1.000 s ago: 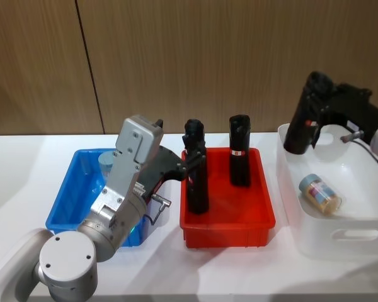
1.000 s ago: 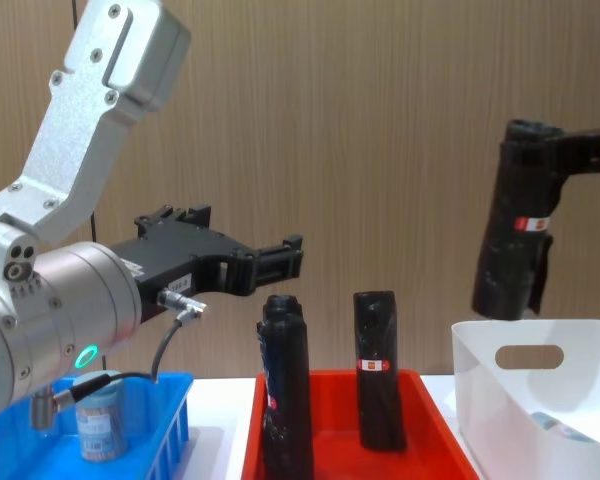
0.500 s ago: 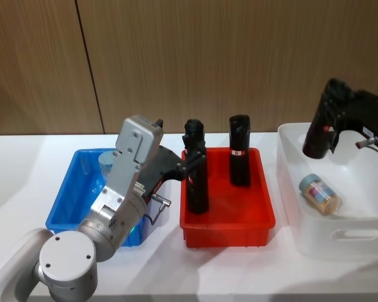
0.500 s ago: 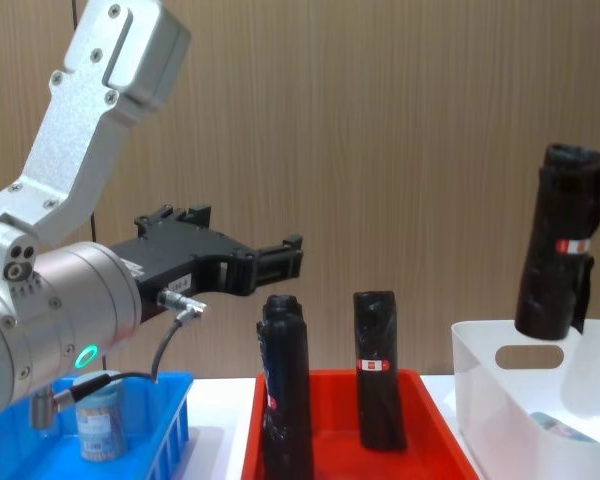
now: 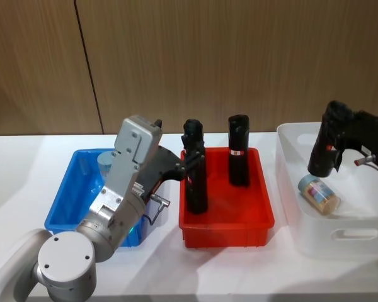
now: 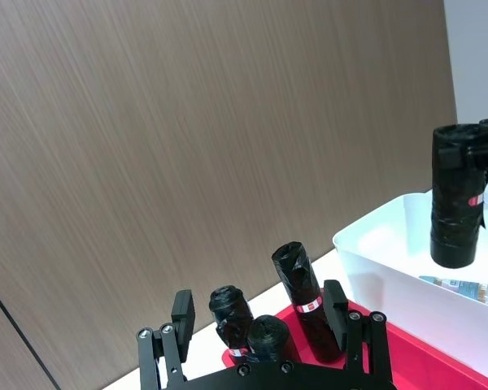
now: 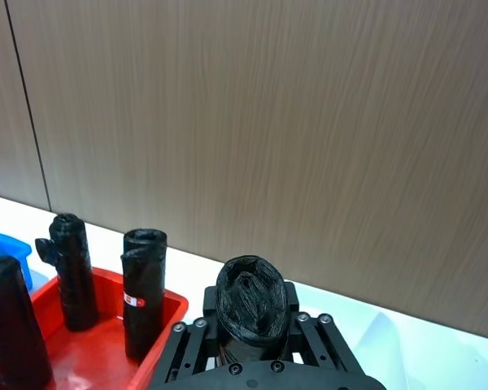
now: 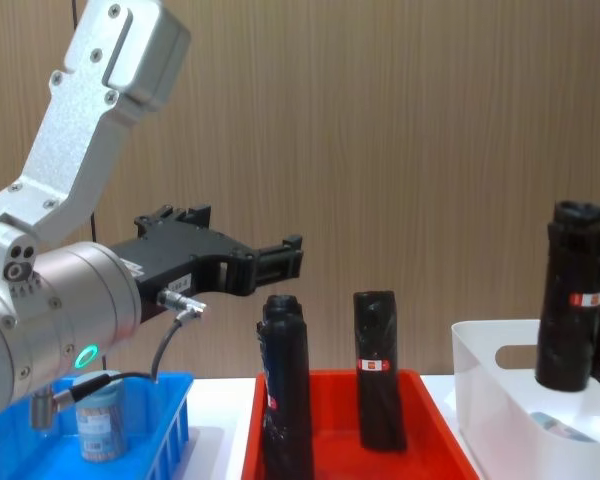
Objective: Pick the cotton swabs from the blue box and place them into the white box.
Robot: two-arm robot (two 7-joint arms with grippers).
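My right gripper is starting to open around a black wrapped roll with a red label and holds it upright over the white box, its lower end inside the rim. One cotton swabs jar lies on its side on the white box's floor, just below the roll. Another cotton swabs jar stands in the far part of the blue box. Above the blue box's right edge, my left gripper hangs open with nothing held, pointing toward the red tray.
Between the two boxes sits a red tray holding upright black rolls. A wood-panel wall stands behind the white table. My left arm's large grey joint fills the near left.
My right gripper has carried the black roll to the right and down, from above the white box's far-left rim to low over the jar inside. The left arm has not moved.
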